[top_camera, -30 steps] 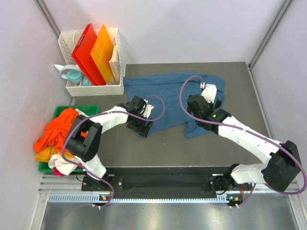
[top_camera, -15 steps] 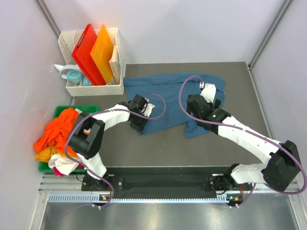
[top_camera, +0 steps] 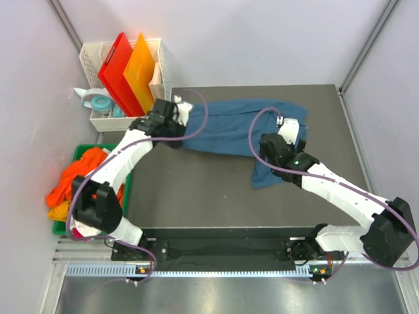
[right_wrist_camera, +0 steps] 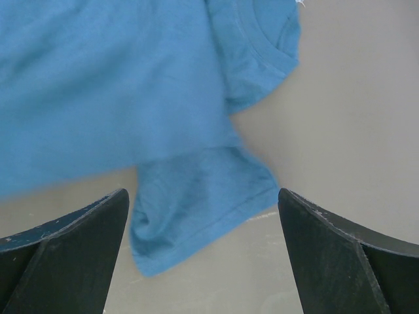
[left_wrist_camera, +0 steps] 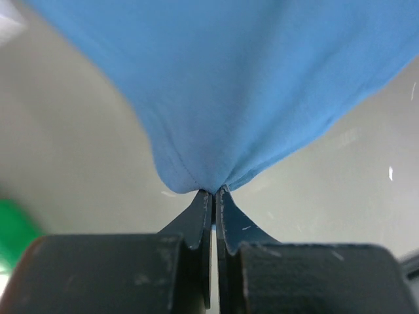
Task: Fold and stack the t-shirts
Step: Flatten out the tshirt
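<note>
A dark teal-blue t-shirt (top_camera: 229, 127) lies across the back of the grey table, one sleeve (top_camera: 265, 173) trailing toward me. My left gripper (top_camera: 175, 125) is at its left end beside the basket. In the left wrist view this gripper (left_wrist_camera: 214, 191) is shut on a bunched edge of the blue fabric (left_wrist_camera: 229, 91), which hangs lifted off the table. My right gripper (top_camera: 292, 136) hovers open over the shirt's right side. In the right wrist view it (right_wrist_camera: 203, 206) frames the sleeve (right_wrist_camera: 196, 216), with the collar (right_wrist_camera: 268, 49) beyond. Orange, yellow and white t-shirts (top_camera: 78, 176) are piled at the left.
A white basket (top_camera: 160, 65) at the back left holds upright red and orange boards (top_camera: 127, 72), close to my left gripper. Headphones sit beside it. A green bin (top_camera: 121, 149) at the left edge carries the pile of shirts.
My left gripper shut on the shirt's near-left edge and carried it back and left toward the basket, drawing the fabric over itself. The right arm barely moved.
</note>
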You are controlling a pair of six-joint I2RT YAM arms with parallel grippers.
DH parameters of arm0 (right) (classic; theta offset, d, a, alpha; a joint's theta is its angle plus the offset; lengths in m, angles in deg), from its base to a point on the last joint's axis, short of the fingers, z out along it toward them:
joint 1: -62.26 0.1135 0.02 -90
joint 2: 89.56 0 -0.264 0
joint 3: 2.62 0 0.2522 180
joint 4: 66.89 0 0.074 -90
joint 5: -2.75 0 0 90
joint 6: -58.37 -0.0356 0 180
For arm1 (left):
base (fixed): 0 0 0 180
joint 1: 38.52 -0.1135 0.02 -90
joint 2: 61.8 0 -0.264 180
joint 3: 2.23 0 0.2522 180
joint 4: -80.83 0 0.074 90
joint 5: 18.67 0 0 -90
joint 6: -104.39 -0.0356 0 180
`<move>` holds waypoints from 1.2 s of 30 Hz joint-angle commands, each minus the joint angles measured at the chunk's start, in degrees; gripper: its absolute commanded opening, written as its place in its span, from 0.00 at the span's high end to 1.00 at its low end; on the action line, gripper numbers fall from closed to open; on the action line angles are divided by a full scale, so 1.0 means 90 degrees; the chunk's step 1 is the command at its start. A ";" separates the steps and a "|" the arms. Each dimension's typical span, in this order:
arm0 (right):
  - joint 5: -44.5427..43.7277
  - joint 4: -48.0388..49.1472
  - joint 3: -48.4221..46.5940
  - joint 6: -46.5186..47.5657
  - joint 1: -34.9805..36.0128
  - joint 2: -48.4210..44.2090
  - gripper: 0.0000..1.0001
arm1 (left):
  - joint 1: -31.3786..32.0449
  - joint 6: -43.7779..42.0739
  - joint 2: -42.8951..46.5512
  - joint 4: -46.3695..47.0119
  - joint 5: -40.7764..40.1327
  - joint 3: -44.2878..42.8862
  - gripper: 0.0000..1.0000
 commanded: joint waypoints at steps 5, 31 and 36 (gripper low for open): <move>0.0132 0.0053 0.0304 -0.0225 -0.0144 -0.0080 0.05 | -0.1047 -0.0217 0.0264 -0.0345 -0.0276 -0.0843 1.00; 0.1890 0.1341 0.0588 -0.0421 0.1125 0.1434 0.13 | -0.2415 0.0194 0.0176 0.0133 -0.0725 -0.1615 1.00; 0.1958 0.1459 0.0539 -0.0557 0.1408 0.1482 0.13 | -0.2415 0.0154 0.0224 0.0173 -0.0725 -0.1487 1.00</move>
